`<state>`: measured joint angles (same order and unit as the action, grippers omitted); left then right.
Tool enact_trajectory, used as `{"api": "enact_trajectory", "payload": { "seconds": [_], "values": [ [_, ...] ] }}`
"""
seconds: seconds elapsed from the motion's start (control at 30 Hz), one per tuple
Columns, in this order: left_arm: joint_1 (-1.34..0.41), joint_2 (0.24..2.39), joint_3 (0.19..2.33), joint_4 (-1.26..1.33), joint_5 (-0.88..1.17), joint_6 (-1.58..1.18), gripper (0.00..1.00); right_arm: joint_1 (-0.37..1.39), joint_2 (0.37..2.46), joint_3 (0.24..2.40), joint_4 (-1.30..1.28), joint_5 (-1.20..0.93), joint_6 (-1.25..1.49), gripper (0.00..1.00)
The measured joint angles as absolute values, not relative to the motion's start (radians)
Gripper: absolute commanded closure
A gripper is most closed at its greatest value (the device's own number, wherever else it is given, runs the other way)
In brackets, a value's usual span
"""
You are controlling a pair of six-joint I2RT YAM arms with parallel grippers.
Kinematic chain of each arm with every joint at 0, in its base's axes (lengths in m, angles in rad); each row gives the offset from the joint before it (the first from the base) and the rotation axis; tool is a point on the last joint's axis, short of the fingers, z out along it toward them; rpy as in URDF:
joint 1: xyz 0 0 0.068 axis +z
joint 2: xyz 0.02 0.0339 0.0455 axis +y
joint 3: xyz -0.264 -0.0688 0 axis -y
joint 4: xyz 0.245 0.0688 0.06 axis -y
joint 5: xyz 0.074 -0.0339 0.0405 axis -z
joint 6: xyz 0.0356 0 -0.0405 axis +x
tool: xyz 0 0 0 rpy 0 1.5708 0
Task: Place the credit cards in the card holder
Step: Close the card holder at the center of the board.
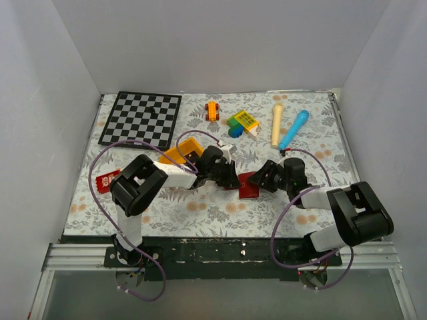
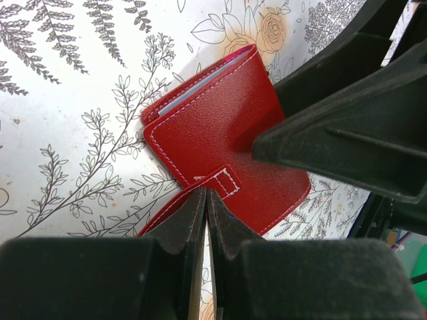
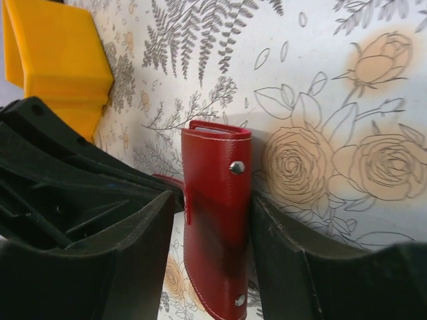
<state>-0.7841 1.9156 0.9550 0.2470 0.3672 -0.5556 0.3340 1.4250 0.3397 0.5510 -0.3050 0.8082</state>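
Between my two grippers, mid-table and a bit toward the near edge, is where it's all going on. So, my left gripper (image 2: 205,197) is closed down to a thin slit, tips right up against the snap tab (image 2: 217,180) of the card holder (image 2: 207,127). Honestly can't tell if any of the tab is actually pinched in there. My right gripper (image 3: 213,203) is about half open and closing on the holder, a finger on either side, so that one hasn't clamped it yet.

Room-wise, the grippers are nose to nose with just the holder between them, so zero slack there. The yellow bin (image 1: 180,153) sits just beside my left wrist on the far side, pretty tight. The floral cloth (image 1: 200,207) is bare toward the near edge, and there's a bare patch on the far side before the toys (image 1: 243,121). The chessboard (image 1: 141,119) is well apart at far left.

The holder is folded and looks propped up off the cloth rather than flat. From the right wrist its long axis runs along my fingers, away from the wrist, with two snap studs (image 3: 236,167) lined up on it. From overhead that's roughly near-to-far. Its open edge, pale blue lining showing, faces away from my right finger (image 2: 333,127).
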Motion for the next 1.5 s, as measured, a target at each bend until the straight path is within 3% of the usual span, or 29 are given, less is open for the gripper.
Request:
{"api": "enact_trajectory", "payload": {
  "seconds": [0.17, 0.3, 0.37, 0.4, 0.6, 0.83, 0.97, 1.17, 1.5],
  "values": [
    [-0.783, 1.925, 0.955, 0.270, 0.376, -0.563, 0.95, 0.330, 1.482, 0.336, 0.612, -0.375, 0.809, 0.59],
    [-0.783, 1.926, 0.955, 0.271, 0.377, -0.566, 0.96, 0.327, 1.503, 0.334, 0.624, -0.400, 0.810, 0.81],
    [-0.783, 1.926, 0.955, 0.271, 0.376, -0.570, 0.97, 0.326, 1.484, 0.331, 0.620, -0.404, 0.816, 0.97],
    [-0.783, 1.926, 0.955, 0.270, 0.375, -0.574, 0.96, 0.329, 1.460, 0.331, 0.601, -0.398, 0.810, 0.99],
    [-0.741, 1.810, 0.868, 0.200, 0.313, -0.633, 0.90, 0.335, 1.206, 0.376, 0.214, -0.300, 0.722, 0.99],
    [-0.618, 1.523, 0.836, 0.115, 0.225, -0.663, 0.85, 0.350, 1.030, 0.779, -0.387, -0.041, 0.542, 0.99],
    [-0.617, 1.488, 0.836, 0.101, 0.216, -0.663, 0.85, 0.407, 1.069, 0.936, -0.588, 0.138, 0.485, 0.99],
    [-0.616, 1.486, 0.807, 0.066, 0.200, -0.665, 0.85, 0.636, 1.271, 1.032, -0.852, 0.407, 0.468, 0.99],
    [-0.587, 1.407, 0.739, 0.026, 0.172, -0.666, 0.82, 0.943, 1.492, 1.064, -0.899, 0.574, 0.453, 0.99]
  ]
}}
